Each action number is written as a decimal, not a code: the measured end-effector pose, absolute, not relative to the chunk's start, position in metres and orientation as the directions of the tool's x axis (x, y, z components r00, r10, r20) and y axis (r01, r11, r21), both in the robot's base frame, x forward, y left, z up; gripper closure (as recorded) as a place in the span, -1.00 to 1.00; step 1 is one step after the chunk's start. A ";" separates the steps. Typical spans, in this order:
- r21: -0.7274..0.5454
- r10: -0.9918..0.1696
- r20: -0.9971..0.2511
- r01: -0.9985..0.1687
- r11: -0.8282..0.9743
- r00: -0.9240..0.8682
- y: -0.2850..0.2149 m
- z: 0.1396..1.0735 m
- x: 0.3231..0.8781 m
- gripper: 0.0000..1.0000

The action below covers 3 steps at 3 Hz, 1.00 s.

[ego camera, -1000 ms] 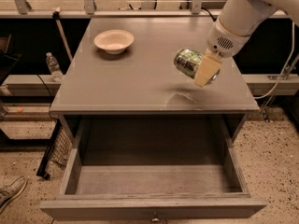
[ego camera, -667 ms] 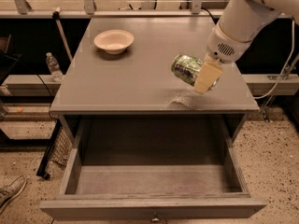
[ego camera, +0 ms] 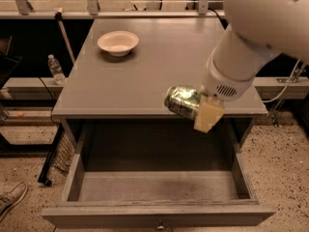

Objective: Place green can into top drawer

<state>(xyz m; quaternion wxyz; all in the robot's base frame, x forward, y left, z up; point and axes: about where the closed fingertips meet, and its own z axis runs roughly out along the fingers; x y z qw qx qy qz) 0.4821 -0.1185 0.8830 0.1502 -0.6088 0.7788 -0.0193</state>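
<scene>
Hanging above the front edge of the grey table (ego camera: 145,71), the two-finger gripper (ego camera: 197,108) clamps the shiny green-and-white metal can (ego camera: 181,101), which is tipped sideways. Below, the wide grey wooden drawer (ego camera: 159,215) stands open.

cream gripper (ego camera: 199,112) over grey drawer (ego camera: 159,185), green can (ego camera: 181,101)

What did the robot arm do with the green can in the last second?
The gripper kept hold of the green can and carried it from over the table to the table's front edge, just above the open top drawer. Nothing was let go. The bowl stayed put and the drawer stayed open.
</scene>
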 end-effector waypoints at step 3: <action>-0.148 -0.979 -0.128 -0.973 0.175 -0.157 -0.097 0.819 0.441 1.00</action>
